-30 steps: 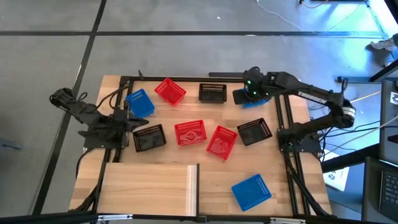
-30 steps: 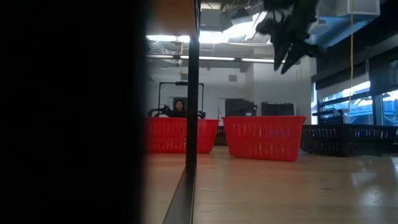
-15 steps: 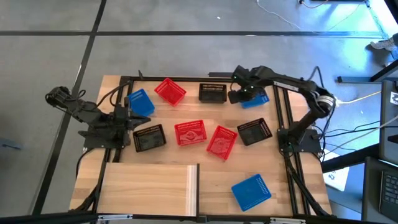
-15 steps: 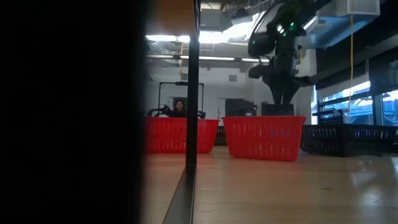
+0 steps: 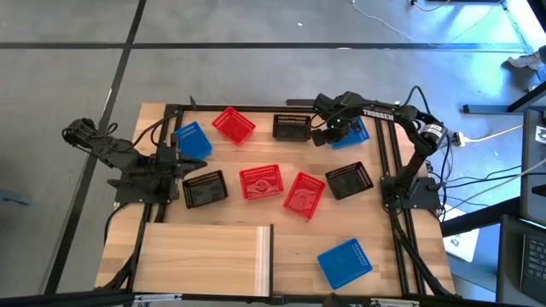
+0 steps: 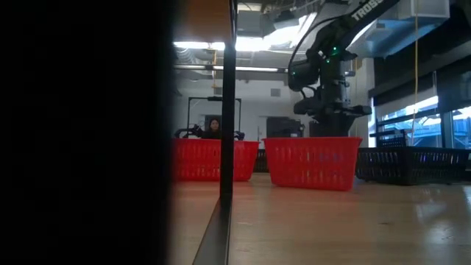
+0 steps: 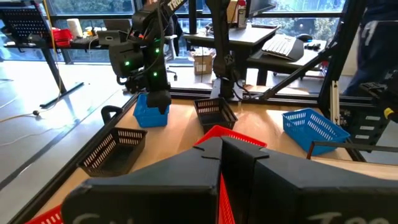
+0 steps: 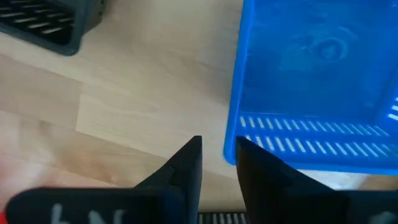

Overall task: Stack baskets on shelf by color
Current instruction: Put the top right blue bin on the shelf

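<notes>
Plank tabletop (image 5: 409, 256), pale shelf (image 5: 205, 256); left fingers (image 7: 221, 146) clenched; right fingers (image 8: 186, 165) straddle blue basket (image 8: 317, 81) wall.

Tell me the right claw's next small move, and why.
Probably lower a little and shut on the near wall of the blue basket. The right claw hangs open directly over that basket's edge, one finger outside the wall and one just inside, so it looks lined up but has not gripped. The left claw waits shut at the table's left side.
</notes>
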Robot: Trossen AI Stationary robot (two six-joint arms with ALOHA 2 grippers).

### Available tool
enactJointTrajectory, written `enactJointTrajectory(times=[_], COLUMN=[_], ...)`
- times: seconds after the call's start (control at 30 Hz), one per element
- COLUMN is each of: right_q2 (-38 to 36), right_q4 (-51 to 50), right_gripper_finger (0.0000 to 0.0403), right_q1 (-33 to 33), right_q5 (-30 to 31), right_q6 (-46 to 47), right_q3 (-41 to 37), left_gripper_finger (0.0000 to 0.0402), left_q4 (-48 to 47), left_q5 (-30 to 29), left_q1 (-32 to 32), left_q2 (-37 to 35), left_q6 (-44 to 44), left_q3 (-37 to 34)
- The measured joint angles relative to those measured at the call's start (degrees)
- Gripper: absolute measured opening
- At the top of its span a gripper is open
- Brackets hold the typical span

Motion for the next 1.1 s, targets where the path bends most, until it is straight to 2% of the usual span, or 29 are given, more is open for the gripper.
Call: enactJointTrajectory(times=[0.1, 0.57, 0.67, 0.8, 0.93, 1.0, 1.1], right_q2=[1.0, 6.4, 6.5, 6.5, 4.6, 3.2, 1.5], right_q4=[0.0, 1.6, 1.8, 2.8, 1.6, -1.1, -6.4], right_gripper_finger=[0.0094, 0.0091, 0.007, 0.0012, 0.0007, 0.0004, 0.0004], right_q1=[-0.6, -1.8, -1.7, -1.7, 0.1, 1.7, 4.1], right_q5=[2.5, 3.1, 3.4, 4.0, 9.3, 11.8, 13.9], right_q6=[0.0, -7.0, -10.1, -15.4, -18.1, -18.5, -17.9], right_q3=[0.0, 0.0, 0.0, 0.0, 0.0, 1.2, 4.8], left_gripper_finger=[0.0, 0.0, 0.0, 0.0, 0.0, 0.0, 0.0], left_q4=[0.0, 0.3, 0.4, 0.4, 0.4, 0.5, 0.4], left_q5=[0.0, 0.0, 0.0, 0.0, -0.4, -2.5, -6.7], left_q1=[0.0, 0.0, 0.0, 0.0, 0.0, 0.0, 0.0], left_q2=[0.0, 0.0, 0.0, 0.0, 0.0, 0.0, 0.0], left_q6=[0.0, 0.2, 0.2, 0.2, 1.4, 2.1, -1.3], left_q3=[0.0, 0.0, 0.0, 0.0, 0.0, 0.0, 0.0])
